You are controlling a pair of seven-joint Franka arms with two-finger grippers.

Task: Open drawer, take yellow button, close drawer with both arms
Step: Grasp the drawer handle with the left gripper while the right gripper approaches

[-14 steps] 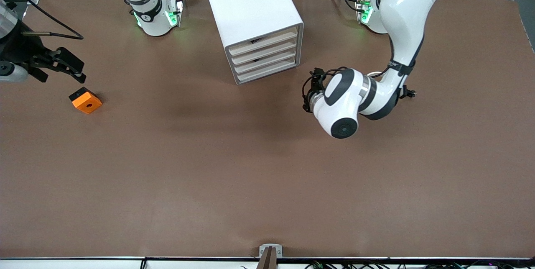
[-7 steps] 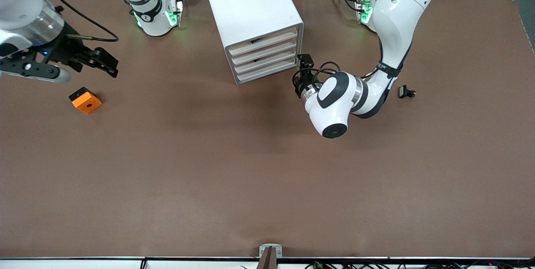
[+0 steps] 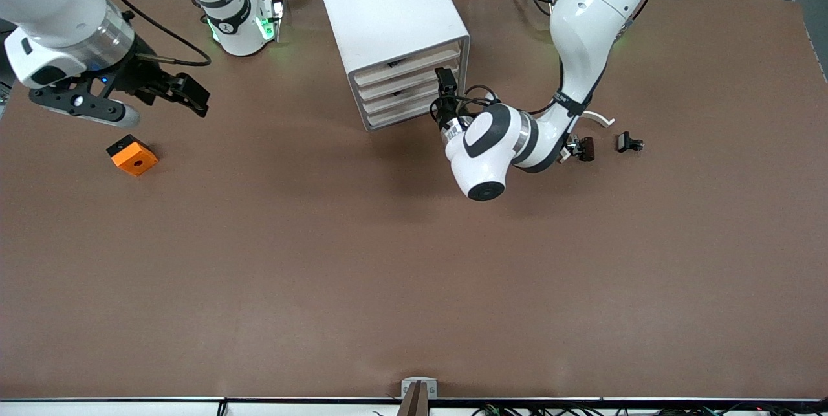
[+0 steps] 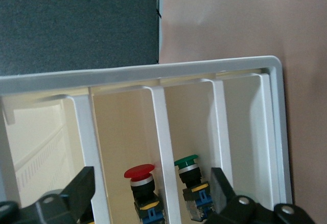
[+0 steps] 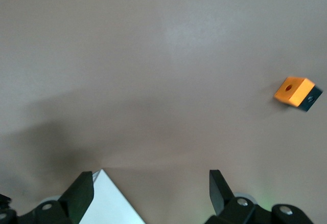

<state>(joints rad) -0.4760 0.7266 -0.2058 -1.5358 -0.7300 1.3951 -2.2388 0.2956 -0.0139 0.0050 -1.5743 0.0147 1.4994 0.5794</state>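
Note:
The white cabinet (image 3: 388, 8) stands near the robots' bases with all four drawers shut. The uppermost drawer (image 3: 407, 61) is a cream strip under the cabinet's top. My left gripper (image 3: 446, 79) is open, right in front of the drawer fronts at the cabinet's edge toward the left arm's end. In the left wrist view the open gripper (image 4: 150, 175) faces the drawers (image 4: 41, 132). No yellow-orange button shows. My right gripper (image 3: 194, 96) is open and empty over the table near the orange block; it shows open in the right wrist view (image 5: 150, 175).
An orange square block with a hole (image 3: 132, 154) (image 5: 296, 92) lies toward the right arm's end. A red-capped button (image 4: 139, 175) and a green-capped button (image 4: 186, 162) sit in two middle drawers. Small dark parts (image 3: 629, 142) (image 3: 582, 147) lie toward the left arm's end.
My left gripper has swung across to the cabinet's drawer fronts. My right arm has moved in from the table's end, past the orange block, toward the cabinet.

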